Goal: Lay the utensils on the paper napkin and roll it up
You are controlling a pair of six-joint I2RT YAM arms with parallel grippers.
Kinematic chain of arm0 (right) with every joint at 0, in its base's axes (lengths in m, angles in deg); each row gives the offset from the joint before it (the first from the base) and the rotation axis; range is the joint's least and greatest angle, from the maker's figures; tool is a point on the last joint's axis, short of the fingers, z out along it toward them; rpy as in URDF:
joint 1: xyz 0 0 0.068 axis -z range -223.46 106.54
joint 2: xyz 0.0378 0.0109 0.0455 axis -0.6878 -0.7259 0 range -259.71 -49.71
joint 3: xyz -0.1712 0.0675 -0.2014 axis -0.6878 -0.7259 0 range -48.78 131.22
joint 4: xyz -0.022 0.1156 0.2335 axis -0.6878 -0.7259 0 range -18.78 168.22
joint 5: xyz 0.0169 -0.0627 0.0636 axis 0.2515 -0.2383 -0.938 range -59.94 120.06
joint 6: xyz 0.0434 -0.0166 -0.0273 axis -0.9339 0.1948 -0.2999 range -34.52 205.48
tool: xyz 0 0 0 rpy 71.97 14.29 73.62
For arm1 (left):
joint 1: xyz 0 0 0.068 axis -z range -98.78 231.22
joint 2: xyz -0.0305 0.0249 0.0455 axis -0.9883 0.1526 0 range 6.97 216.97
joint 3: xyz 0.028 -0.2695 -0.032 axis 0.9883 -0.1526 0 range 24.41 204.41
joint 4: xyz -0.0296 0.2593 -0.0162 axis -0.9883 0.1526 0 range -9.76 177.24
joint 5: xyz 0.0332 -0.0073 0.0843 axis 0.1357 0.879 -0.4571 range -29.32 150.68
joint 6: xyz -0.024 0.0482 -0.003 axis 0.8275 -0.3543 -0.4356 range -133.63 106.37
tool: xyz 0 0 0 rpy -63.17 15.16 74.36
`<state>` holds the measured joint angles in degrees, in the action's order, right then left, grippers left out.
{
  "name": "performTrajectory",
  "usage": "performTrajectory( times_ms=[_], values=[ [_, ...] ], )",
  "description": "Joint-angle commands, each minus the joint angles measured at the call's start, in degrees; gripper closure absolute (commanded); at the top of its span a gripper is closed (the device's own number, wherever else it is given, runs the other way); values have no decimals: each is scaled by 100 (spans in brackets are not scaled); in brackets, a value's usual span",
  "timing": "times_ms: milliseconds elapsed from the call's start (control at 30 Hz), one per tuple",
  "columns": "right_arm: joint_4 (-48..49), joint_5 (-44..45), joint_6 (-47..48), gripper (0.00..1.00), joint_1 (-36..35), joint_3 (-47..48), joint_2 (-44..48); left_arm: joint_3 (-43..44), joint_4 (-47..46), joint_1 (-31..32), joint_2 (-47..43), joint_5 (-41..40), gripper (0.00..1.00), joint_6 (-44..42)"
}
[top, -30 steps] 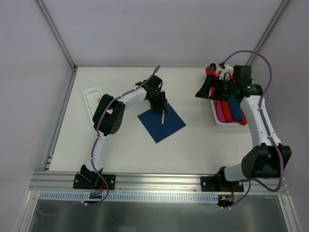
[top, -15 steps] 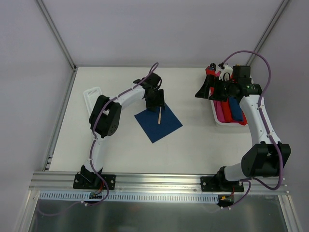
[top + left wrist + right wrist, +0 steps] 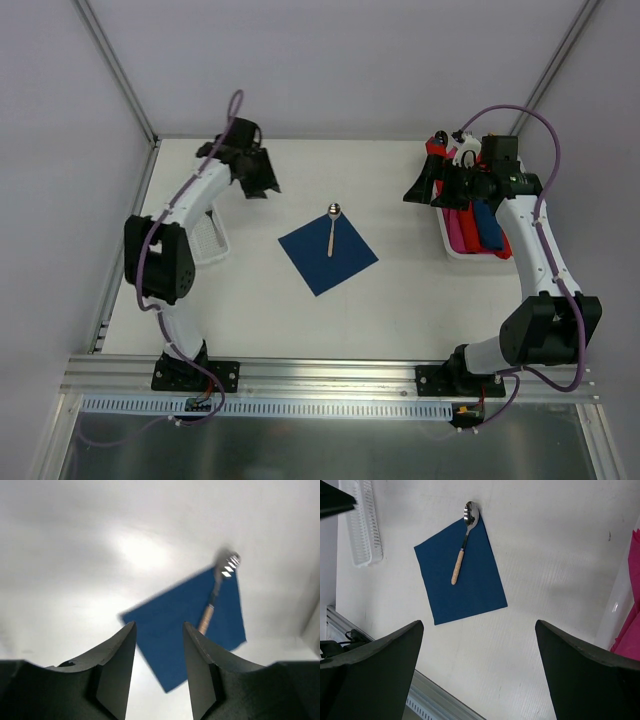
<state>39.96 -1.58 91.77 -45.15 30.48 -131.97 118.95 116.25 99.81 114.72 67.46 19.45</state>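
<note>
The dark blue paper napkin (image 3: pixel 328 254) lies flat in the middle of the table. The spoon (image 3: pixel 331 229) lies on its far part, with the tan handle on the paper and the silver bowl just over the far corner. Both also show in the right wrist view: napkin (image 3: pixel 465 580), spoon (image 3: pixel 462 550). In the blurred left wrist view the napkin (image 3: pixel 180 625) and spoon (image 3: pixel 214 595) lie ahead. My left gripper (image 3: pixel 264 186) is open and empty, raised to the back left of the napkin. My right gripper (image 3: pixel 418 190) is open wide and empty, off to the right. A second utensil seems to lie in the white slotted tray.
A white slotted tray (image 3: pixel 207 238) stands left of the napkin, partly under my left arm; it also shows in the right wrist view (image 3: pixel 362 525). A white bin (image 3: pixel 452 250) at the right holds pink, red and blue rolls.
My left gripper let go of the spoon, which now lies on the napkin, and swung up and away to the back left. The napkin shifted slightly left. My right arm has not moved.
</note>
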Motion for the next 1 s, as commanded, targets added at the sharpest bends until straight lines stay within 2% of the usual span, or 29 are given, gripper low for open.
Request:
performTrajectory(
  times_ms=[0,33,167,267,400,967],
  values=[
    [20,-123,4,1,29,142,-27,-269,415,-960,-675,-362,58,-512],
    [20,-123,-4,1,20,142,-36,-391,450,-1337,-719,-414,58,-583],
    [20,-123,-22,1,-41,194,-132,-524,512,-2050,-606,-432,59,-960],
    [-14,-106,-13,1,-68,239,-211,-525,512,-2324,-343,-468,62,-1005],
    [-50,-36,39,1,-77,265,-238,-428,512,-2439,44,-301,68,-944],
    [-147,52,127,1,-68,309,-396,-112,468,-2448,1064,-450,73,-909]
  ],
)
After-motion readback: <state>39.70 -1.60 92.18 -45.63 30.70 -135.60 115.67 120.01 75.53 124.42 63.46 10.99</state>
